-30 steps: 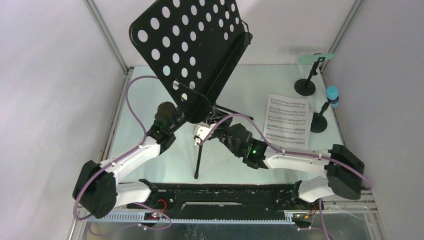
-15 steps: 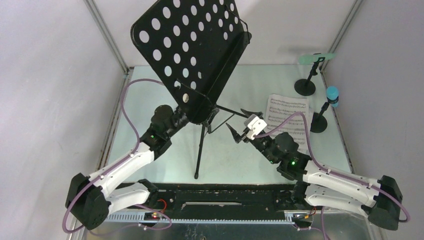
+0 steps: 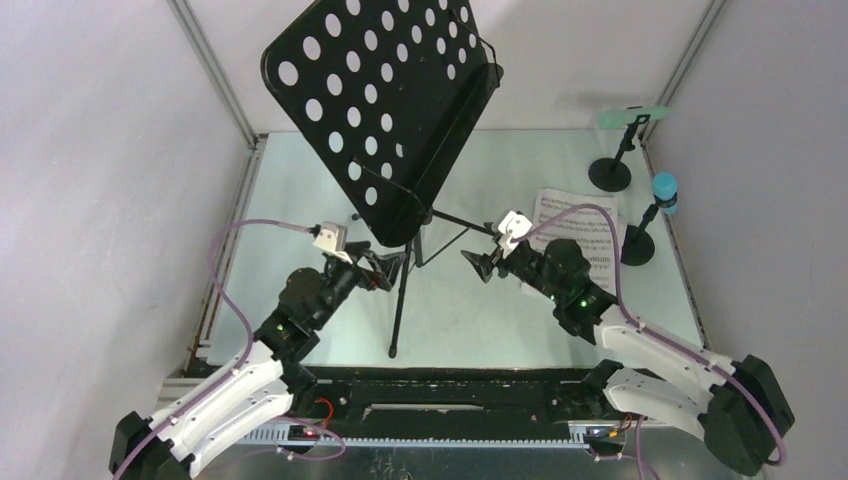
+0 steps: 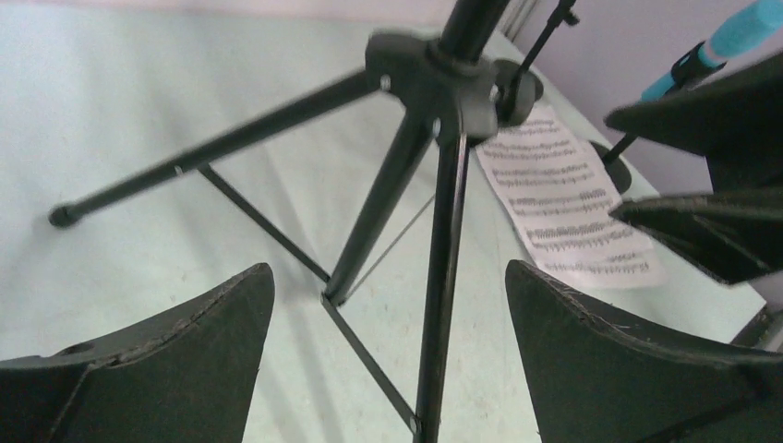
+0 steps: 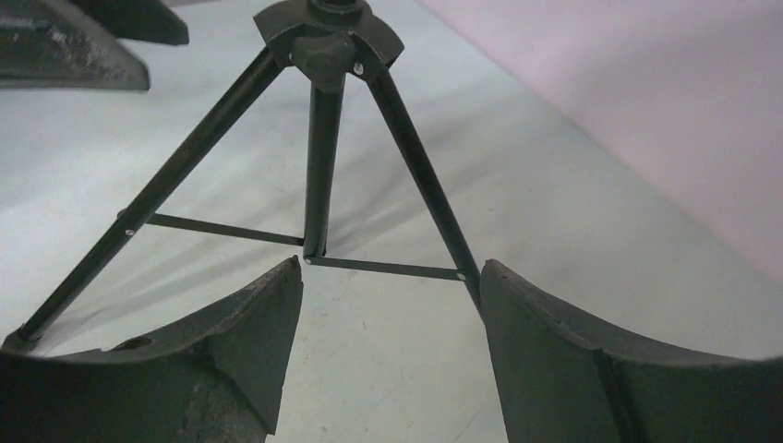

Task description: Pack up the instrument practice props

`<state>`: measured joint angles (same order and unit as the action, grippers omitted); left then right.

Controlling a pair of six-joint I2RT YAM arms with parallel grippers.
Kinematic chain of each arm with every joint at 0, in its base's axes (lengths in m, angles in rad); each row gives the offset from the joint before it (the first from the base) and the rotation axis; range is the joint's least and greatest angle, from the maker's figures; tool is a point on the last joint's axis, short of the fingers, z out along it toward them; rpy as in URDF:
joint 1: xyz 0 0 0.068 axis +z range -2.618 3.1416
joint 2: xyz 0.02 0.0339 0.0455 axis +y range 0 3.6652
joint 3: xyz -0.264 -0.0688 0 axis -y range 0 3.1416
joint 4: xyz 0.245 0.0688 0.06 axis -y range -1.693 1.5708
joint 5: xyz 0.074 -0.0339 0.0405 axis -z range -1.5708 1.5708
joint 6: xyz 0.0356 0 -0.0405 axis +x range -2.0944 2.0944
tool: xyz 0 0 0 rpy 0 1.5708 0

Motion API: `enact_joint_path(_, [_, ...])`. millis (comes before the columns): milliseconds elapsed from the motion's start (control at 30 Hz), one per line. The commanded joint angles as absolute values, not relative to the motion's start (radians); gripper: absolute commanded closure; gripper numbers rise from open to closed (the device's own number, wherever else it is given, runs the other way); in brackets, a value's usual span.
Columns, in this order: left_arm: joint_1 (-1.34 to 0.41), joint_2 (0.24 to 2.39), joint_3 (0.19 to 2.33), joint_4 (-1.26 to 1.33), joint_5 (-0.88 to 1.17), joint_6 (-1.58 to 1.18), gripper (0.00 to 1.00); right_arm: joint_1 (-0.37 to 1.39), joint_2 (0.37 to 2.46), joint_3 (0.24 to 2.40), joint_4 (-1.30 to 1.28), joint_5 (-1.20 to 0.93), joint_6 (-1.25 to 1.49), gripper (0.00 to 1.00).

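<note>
Left tool point(image 4: 388, 269), right tool point(image 5: 392, 266) now back off one music rack point(image 3: 395, 215), open, empty; one sheet-music page point(image 4: 563, 194); two microphones point(image 3: 665, 188); two holders point(image 3: 610, 176).

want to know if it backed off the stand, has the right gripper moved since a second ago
Yes. The right gripper has moved right, away from the music stand's front leg and toward the sheet music.
</note>
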<state>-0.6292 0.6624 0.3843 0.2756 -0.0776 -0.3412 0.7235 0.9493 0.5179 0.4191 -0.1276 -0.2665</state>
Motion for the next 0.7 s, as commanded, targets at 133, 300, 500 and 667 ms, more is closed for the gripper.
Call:
enact_joint_path(133, [-0.768,0.68,0.302,0.289,-0.228,-0.389,0.0,0.644,1.169,0.705,0.439,-0.341,-0.342,0.22])
enact_joint_path(300, [-0.831,0.786,0.322,0.339,-0.283,-0.378,0.05,0.64,1.316,0.814,0.435,-0.323,-0.416,0.24])
enact_joint_path(500, [-0.863,0.887,0.373,0.359,-0.287,-0.36,0.17,0.64,1.443,0.876,0.461,-0.314,-0.48,0.26])
enact_joint_path(667, [-0.877,0.934,0.353,0.383,-0.28,-0.339,0.27,0.639,1.542,0.899,0.532,-0.263,-0.479,0.31])
